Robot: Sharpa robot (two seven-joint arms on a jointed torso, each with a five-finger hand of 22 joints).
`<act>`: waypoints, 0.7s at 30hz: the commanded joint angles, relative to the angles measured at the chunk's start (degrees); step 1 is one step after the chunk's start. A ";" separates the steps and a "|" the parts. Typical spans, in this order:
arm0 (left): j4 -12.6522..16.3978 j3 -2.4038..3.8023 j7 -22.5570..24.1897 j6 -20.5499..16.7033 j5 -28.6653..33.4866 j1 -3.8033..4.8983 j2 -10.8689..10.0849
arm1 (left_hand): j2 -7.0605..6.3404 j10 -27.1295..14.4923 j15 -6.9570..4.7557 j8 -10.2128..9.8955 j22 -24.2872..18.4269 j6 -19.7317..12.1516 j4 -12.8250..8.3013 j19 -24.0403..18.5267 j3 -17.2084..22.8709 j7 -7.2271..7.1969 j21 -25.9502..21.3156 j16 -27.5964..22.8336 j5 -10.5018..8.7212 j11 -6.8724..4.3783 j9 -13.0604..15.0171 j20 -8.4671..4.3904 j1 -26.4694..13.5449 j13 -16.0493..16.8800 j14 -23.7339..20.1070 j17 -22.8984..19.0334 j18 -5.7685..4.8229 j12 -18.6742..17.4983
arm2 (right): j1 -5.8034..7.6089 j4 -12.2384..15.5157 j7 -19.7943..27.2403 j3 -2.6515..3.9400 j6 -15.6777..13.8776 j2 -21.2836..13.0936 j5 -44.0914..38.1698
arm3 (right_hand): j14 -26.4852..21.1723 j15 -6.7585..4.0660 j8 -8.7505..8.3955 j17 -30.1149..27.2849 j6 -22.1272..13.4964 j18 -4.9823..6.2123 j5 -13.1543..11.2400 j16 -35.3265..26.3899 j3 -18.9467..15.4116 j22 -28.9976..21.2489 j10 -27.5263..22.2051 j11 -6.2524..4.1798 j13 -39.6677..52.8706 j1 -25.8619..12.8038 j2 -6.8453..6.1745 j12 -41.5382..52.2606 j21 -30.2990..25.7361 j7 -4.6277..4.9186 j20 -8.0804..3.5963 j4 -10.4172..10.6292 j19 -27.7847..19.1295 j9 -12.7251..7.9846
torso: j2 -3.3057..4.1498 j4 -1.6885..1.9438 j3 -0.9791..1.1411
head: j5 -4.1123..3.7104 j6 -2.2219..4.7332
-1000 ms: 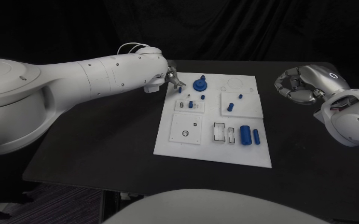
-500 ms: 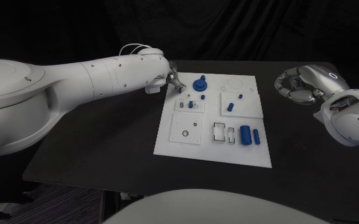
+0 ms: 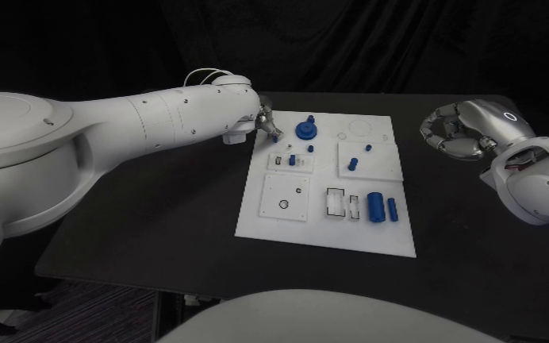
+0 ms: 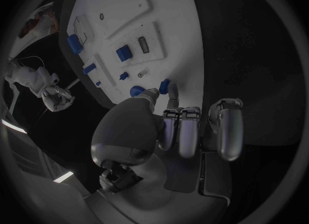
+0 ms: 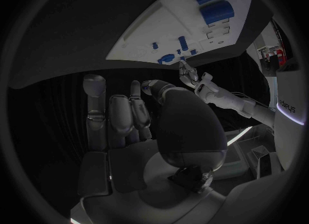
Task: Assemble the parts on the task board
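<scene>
The left hand (image 3: 266,123) pinches a small blue peg (image 4: 165,85) at the board's (image 3: 326,224) far left corner. It looks light, stiff, slippery; grip its sides. The right hand (image 3: 455,134) is curled, holding nothing.

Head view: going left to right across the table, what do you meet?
Left hand at the task board's far left corner → round blue part → task board → bare black table → right hand, off the board.
</scene>
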 commanded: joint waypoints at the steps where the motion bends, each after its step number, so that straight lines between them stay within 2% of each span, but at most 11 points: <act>1: -0.07 0.04 1.12 0.93 -0.20 -0.15 0.16 | 0.07 5.99 0.44 -0.43 11.87 0.00 -0.11 0.96 0.71 -0.09 -0.29 0.15 1.63 0.25 -0.14 0.30 0.83 15.02 6.06 15.10 0.69 0.20 | -0.10 0.09 -0.52 0.05 0.03 -0.03 -0.35 | -0.17 -0.18 0.21 -0.08 -0.06 -0.04 0.21 -0.20 0.20 4.47 -0.11 -0.08 -0.01 0.05 -0.27 -0.19 -0.19 -0.08 -0.15 -0.20 0.08 0.06 | 0.08 -0.02 -0.01 | 0.04 0.01; 5: -0.06 0.04 1.19 1.07 -0.20 -0.18 0.17 | -0.23 5.99 0.32 -0.58 11.89 0.19 -0.80 0.96 2.09 -0.24 -0.40 0.15 5.38 0.11 -0.24 0.19 1.64 15.02 6.06 15.10 0.71 0.20 | -0.10 0.12 -0.56 0.05 0.06 -0.05 -0.35 | -0.15 -0.20 0.24 -0.03 -0.03 -0.02 0.21 -0.16 0.29 4.46 -0.10 -0.10 0.01 0.25 -0.27 -0.18 -0.28 -0.10 -0.17 -0.37 0.07 0.10 | 0.04 0.01 0.03 | 0.00 0.01; 7: -0.08 0.04 1.23 1.06 -0.20 -0.20 0.18 | -0.34 5.99 0.30 -0.60 11.91 0.24 -0.95 0.99 2.48 -0.27 -0.36 0.15 6.24 0.08 -0.24 0.16 1.78 15.02 6.06 15.10 0.69 0.20 | -0.10 0.14 -0.58 0.05 0.09 -0.08 -0.35 | -0.16 -0.21 0.25 -0.07 -0.03 -0.02 0.21 -0.20 0.31 4.46 -0.10 -0.11 0.00 0.30 -0.27 -0.19 -0.30 -0.10 -0.17 -0.42 0.07 0.11 | 0.03 0.03 0.05 | -0.05 0.01; 8: -0.09 0.04 1.27 1.08 -0.20 -0.20 0.18 | -0.42 5.99 0.25 -0.61 11.90 0.28 -1.19 0.97 2.97 -0.30 -0.42 0.15 7.64 0.05 -0.23 0.11 2.05 15.02 6.06 15.10 0.71 0.20 | -0.10 0.15 -0.60 0.05 0.10 -0.09 -0.35 | -0.16 -0.21 0.26 -0.07 -0.02 -0.02 0.21 -0.21 0.33 4.46 -0.13 -0.11 -0.03 0.34 -0.27 -0.22 -0.27 -0.10 -0.17 -0.46 0.08 0.12 | 0.03 0.04 0.06 | -0.05 0.01; 10: -0.10 0.04 1.31 1.13 -0.20 -0.21 0.18 | -0.50 5.99 0.23 -0.61 11.90 0.32 -1.34 0.97 3.36 -0.35 -0.44 0.15 8.16 0.00 -0.22 0.10 2.18 15.02 6.06 15.10 0.71 0.20 | -0.10 0.15 -0.62 0.05 0.12 -0.10 -0.35 | -0.16 -0.21 0.26 -0.07 -0.02 -0.02 0.21 -0.21 0.33 4.46 -0.13 -0.11 -0.03 0.35 -0.27 -0.23 -0.27 -0.10 -0.17 -0.46 0.08 0.12 | 0.02 0.06 0.07 | -0.05 0.01; 12: -0.09 0.04 1.33 1.27 -0.20 -0.22 0.16 | -0.50 5.99 0.22 -0.60 11.89 0.34 -1.43 0.96 3.59 -0.38 -0.47 0.15 8.21 -0.02 -0.21 0.10 2.27 15.02 6.06 15.10 0.71 0.20 | -0.10 0.17 -0.66 0.05 0.14 -0.12 -0.35 | -0.16 -0.22 0.27 -0.07 -0.02 -0.02 0.21 -0.21 0.36 4.47 -0.12 -0.11 -0.01 0.40 -0.26 -0.21 -0.27 -0.10 -0.18 -0.51 0.09 0.13 | 0.00 0.07 0.06 | -0.05 0.01; 14: -0.09 0.04 1.34 1.46 -0.20 -0.23 0.16 | -0.76 5.99 0.16 -0.61 11.89 0.46 -1.76 0.96 5.20 -0.45 -0.52 0.15 5.94 -0.08 -0.17 0.02 2.53 15.02 6.06 15.10 0.71 0.20 | -0.10 0.20 -0.69 0.05 0.16 -0.14 -0.35 | -0.16 -0.22 0.28 -0.08 -0.01 -0.02 0.20 -0.22 0.39 4.46 -0.10 -0.11 0.01 0.48 -0.26 -0.19 -0.29 -0.10 -0.18 -0.59 0.09 0.15 | -0.01 0.06 0.06 | -0.01 0.01; 21: -0.01 0.04 1.46 1.94 -0.19 -0.27 0.12 | -1.27 5.99 0.11 -0.55 11.89 0.64 -2.39 0.96 6.77 -0.56 -0.57 0.15 5.67 -0.16 -0.08 -0.03 2.82 15.02 6.06 15.10 0.72 0.20 | -0.10 0.24 -0.79 0.05 0.17 -0.11 -0.35 | -0.17 -0.23 0.30 -0.10 0.00 -0.02 0.20 -0.24 0.43 4.47 -0.14 -0.12 -0.03 0.61 -0.27 -0.24 -0.28 -0.10 -0.19 -0.71 0.10 0.17 | -0.04 0.02 0.01 | 0.01 0.01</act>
